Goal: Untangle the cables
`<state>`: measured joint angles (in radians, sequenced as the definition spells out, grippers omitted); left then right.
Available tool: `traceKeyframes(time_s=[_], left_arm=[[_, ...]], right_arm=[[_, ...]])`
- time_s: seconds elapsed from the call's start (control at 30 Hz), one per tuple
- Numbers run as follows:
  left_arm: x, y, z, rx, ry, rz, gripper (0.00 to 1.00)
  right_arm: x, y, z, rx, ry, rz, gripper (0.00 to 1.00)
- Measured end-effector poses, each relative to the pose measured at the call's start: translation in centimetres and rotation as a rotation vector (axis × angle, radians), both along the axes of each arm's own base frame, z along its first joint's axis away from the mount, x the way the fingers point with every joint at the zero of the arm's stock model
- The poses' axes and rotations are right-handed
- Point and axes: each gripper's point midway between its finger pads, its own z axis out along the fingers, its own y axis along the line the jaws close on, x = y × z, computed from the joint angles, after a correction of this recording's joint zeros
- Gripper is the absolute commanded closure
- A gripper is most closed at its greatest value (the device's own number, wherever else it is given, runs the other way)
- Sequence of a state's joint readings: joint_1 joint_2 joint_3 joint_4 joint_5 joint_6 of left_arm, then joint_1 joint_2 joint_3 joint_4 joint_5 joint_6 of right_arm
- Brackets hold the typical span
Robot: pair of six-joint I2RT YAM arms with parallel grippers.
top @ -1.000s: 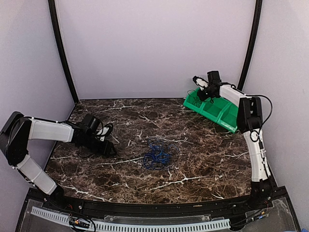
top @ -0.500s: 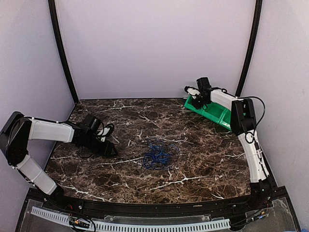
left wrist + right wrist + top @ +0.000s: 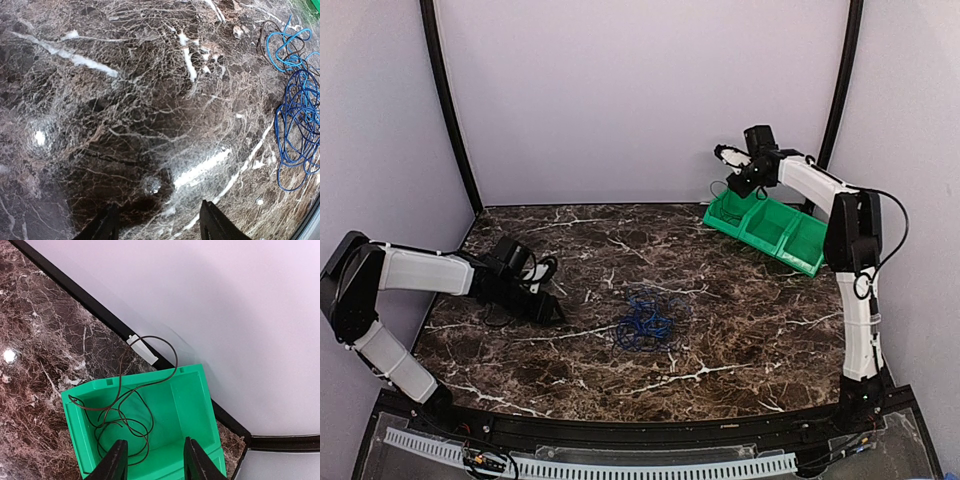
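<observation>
The cables (image 3: 646,323) lie as a clump of thin, mostly bright blue wires on the middle of the marble table; in the left wrist view the clump (image 3: 298,107) is at the right edge with a black strand beside it. My left gripper (image 3: 553,312) (image 3: 157,227) hovers open just left of the clump, nothing between its fingers. My right gripper (image 3: 735,178) (image 3: 156,462) hangs open above the green bin (image 3: 200,405). One thin dark cable (image 3: 125,422) lies coiled inside that bin, with a loop arching over its far rim.
The green bin (image 3: 790,235) has several compartments and stands at the back right against the wall. Black frame posts (image 3: 450,110) run up both back corners. A black strip (image 3: 75,290) edges the table at the wall.
My right gripper has opened and let the dark cable go into the bin. It dipped toward the bin, then rose. The left arm and the blue clump have not moved.
</observation>
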<state>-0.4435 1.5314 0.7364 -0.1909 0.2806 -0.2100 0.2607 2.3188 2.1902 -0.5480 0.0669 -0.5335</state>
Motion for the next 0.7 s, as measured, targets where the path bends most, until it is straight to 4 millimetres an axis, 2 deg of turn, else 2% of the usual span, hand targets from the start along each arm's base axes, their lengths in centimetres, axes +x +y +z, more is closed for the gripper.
traceKeyframes(time_s=[0.07, 0.13, 0.33, 0.43, 0.6, 0.7], left_arm=[[0.1, 0.0, 0.2, -0.003, -0.007, 0.000, 0.42], [0.1, -0.1, 0.6, -0.007, -0.016, 0.000, 0.42], [0.1, -0.2, 1.0, -0.013, -0.027, -0.005, 0.42], [0.1, -0.3, 1.0, -0.013, -0.028, -0.006, 0.41], [0.0, -0.7, 1.4, -0.019, -0.041, -0.017, 0.41], [-0.2, -0.9, 1.7, -0.019, -0.048, -0.023, 0.41]], right_arm=[[-0.4, -0.2, 0.7, 0.003, -0.001, -0.007, 0.58], [-0.9, -0.4, 0.5, 0.001, 0.015, -0.014, 0.57], [-2.9, 0.1, -2.9, 0.027, 0.118, 0.017, 0.56], [-3.4, 1.2, -3.2, 0.096, 0.146, 0.038, 0.51], [-1.4, 3.4, -1.0, 0.231, 0.099, 0.063, 0.47], [0.0, 4.3, -0.8, 0.262, 0.065, 0.087, 0.48]])
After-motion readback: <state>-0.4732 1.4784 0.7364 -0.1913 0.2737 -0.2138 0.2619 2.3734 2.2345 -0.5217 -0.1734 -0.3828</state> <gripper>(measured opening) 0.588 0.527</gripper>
